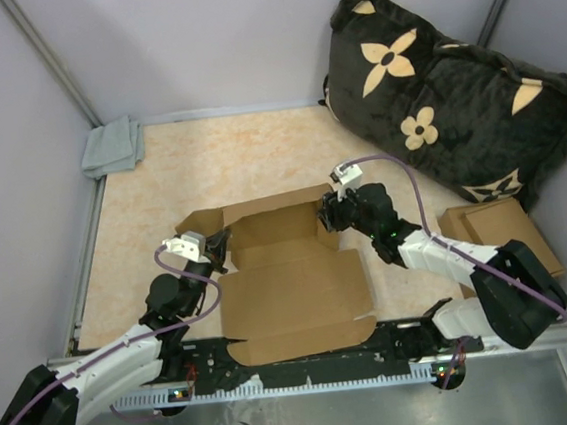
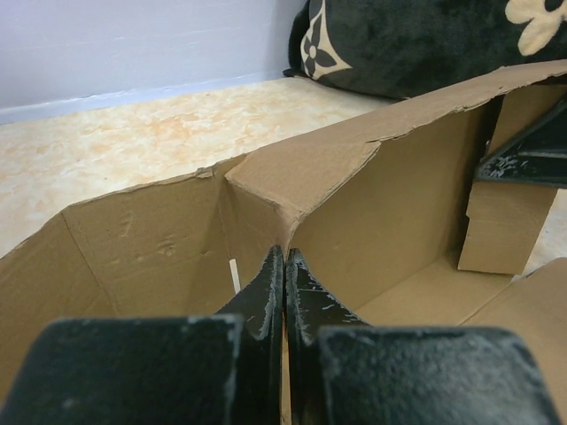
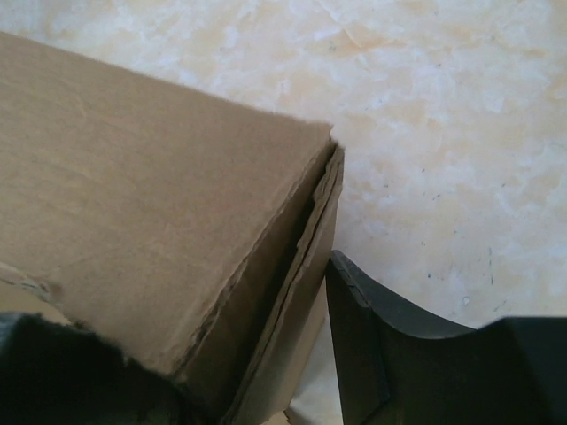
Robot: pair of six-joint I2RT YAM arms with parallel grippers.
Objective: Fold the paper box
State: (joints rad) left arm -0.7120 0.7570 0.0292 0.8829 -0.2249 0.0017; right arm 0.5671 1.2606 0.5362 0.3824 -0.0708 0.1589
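The paper box (image 1: 291,294) lies in the middle of the table, brown and half-formed, with its back wall raised and its wide lid flap flat toward me. My left gripper (image 1: 215,251) is at the box's left wall. In the left wrist view its fingers (image 2: 266,297) are pressed together with a thin cardboard edge between them, next to the back-left corner (image 2: 266,181). My right gripper (image 1: 330,211) is at the box's right wall. In the right wrist view the doubled wall (image 3: 133,195) stands between the jaws, with a small gap to the right finger (image 3: 363,328); the other finger is partly hidden.
A black pillow with cream flowers (image 1: 453,96) fills the back right. A pile of flat cardboard sheets (image 1: 496,227) lies at the right edge. A grey cloth (image 1: 112,147) sits in the back-left corner. Grey walls enclose the table.
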